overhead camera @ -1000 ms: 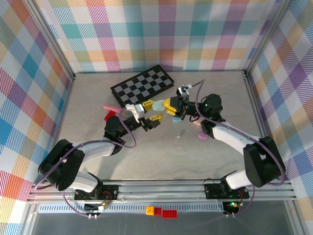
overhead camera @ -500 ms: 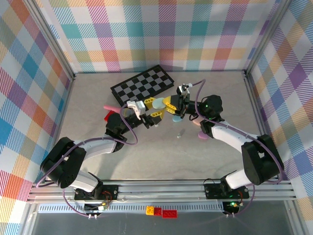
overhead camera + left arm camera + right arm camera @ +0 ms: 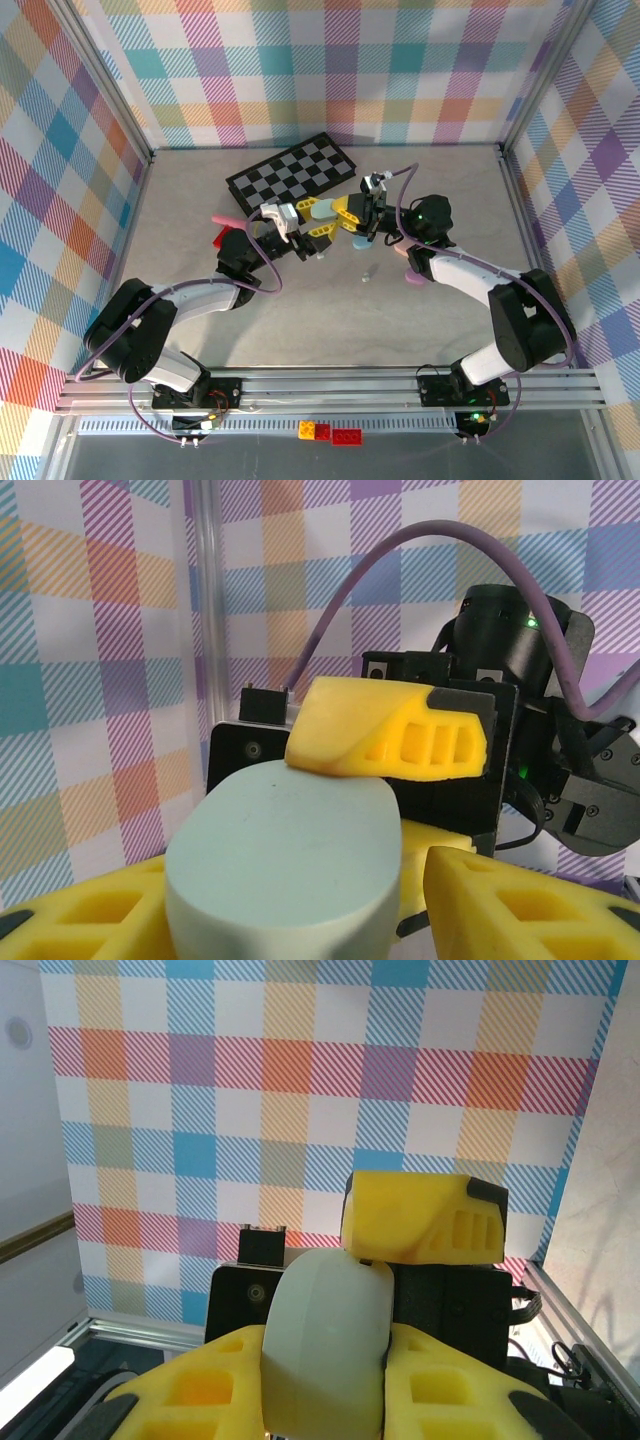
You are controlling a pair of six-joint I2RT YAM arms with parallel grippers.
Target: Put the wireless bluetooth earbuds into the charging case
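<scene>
The charging case (image 3: 322, 211) is a pale blue-green oval held above the table between both arms. My right gripper (image 3: 341, 217) is shut on it; the case (image 3: 325, 1345) stands on edge between its yellow fingers (image 3: 200, 1390). My left gripper (image 3: 313, 222) faces it from the other side. The case (image 3: 285, 855) fills that gripper's jaws, and the left fingers are still open around it. A right finger (image 3: 395, 740) rests on the case's far rim. A tiny greyish earbud (image 3: 368, 271) lies on the table just in front of the grippers.
A folded chessboard (image 3: 290, 170) lies behind the grippers. A purple oval case (image 3: 415, 278) and a pink one (image 3: 402, 250) sit by the right arm, and a light blue piece (image 3: 358, 243) lies under it. Pink (image 3: 224, 219) and red (image 3: 225, 238) items lie by the left arm.
My left gripper has barely moved, and its jaws have narrowed round the case. The right gripper has stayed in place with the case.
</scene>
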